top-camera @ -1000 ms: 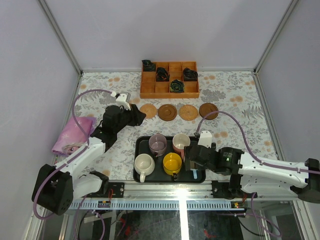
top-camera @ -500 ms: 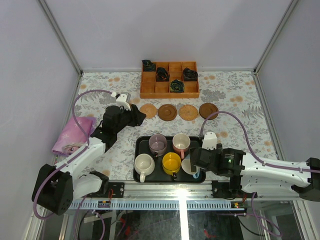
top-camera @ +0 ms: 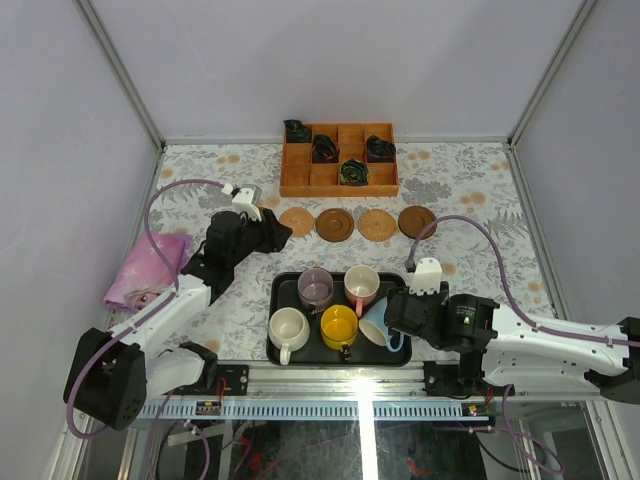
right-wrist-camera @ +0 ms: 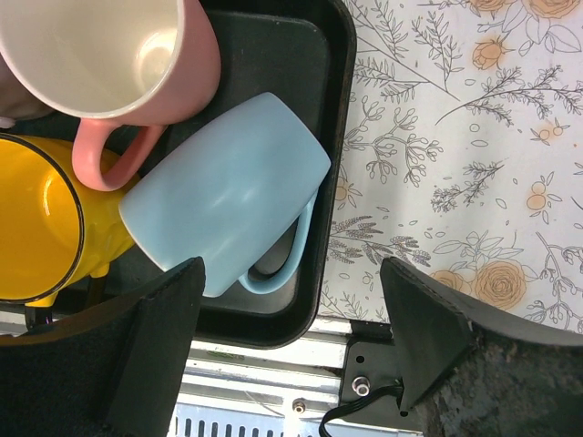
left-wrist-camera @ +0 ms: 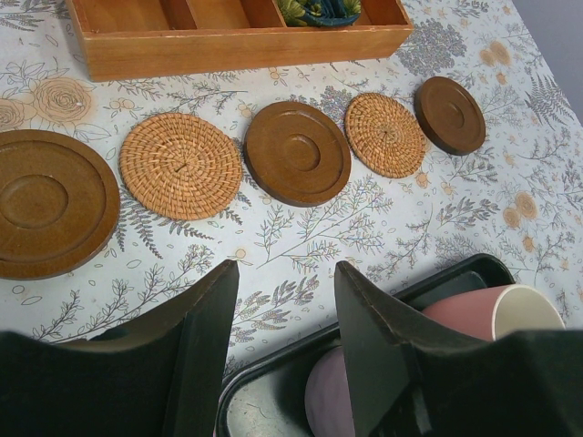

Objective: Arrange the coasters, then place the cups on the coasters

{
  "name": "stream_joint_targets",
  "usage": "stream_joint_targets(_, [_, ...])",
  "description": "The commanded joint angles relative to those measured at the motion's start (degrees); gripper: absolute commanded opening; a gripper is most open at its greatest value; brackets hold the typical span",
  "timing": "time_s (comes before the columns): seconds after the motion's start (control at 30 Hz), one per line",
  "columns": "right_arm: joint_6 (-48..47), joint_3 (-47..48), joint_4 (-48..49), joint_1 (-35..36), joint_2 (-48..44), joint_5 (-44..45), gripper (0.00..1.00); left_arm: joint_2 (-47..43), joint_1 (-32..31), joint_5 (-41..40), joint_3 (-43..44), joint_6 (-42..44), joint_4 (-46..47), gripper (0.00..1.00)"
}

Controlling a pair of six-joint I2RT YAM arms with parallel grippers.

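Five coasters lie in a row behind the black tray (top-camera: 275,300): dark brown (left-wrist-camera: 50,202), woven tan (left-wrist-camera: 180,166), dark brown (left-wrist-camera: 297,153), woven tan (left-wrist-camera: 386,134) and dark brown (left-wrist-camera: 450,114). The cups are in the tray: cream (top-camera: 288,328), mauve (top-camera: 316,287), pink (top-camera: 361,285), yellow (top-camera: 339,326). The light blue cup (right-wrist-camera: 228,191) lies tipped on its side against the yellow one, handle toward the tray's rim. My right gripper (right-wrist-camera: 291,266) stands open astride its handle end. My left gripper (left-wrist-camera: 284,269) hangs open and empty over the table, behind the tray's far left corner.
A wooden compartment box (top-camera: 339,158) with dark bundles stands at the back behind the coasters. A pink crumpled bag (top-camera: 150,268) lies at the left edge. The metal rail (right-wrist-camera: 273,382) runs just beyond the tray's near rim.
The light blue cup has tipped over toward the yellow cup. My right gripper has shifted right and its jaws have narrowed a little. The left arm has not moved.
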Motion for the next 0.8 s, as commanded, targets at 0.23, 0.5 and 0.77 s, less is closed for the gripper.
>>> stream_joint_targets(0.23, [-9.62,4.27,12.22,0.25,6.77,0.02,0.82,0.47,-0.34,0.74,-0.7,-0.15,0.62,0.47])
stream_joint_targets(0.5, [-9.02,7.98,19.54,0.3,13.85,4.88,0.81,0.32,-0.36,0.59,-0.84,-0.02,0.62,0.47])
stream_joint_targets(0.77, [-6.43,8.87,21.93,0.16,19.7,9.21,0.83,0.43,-0.38,0.63,-0.97,-0.03,0.71,0.47])
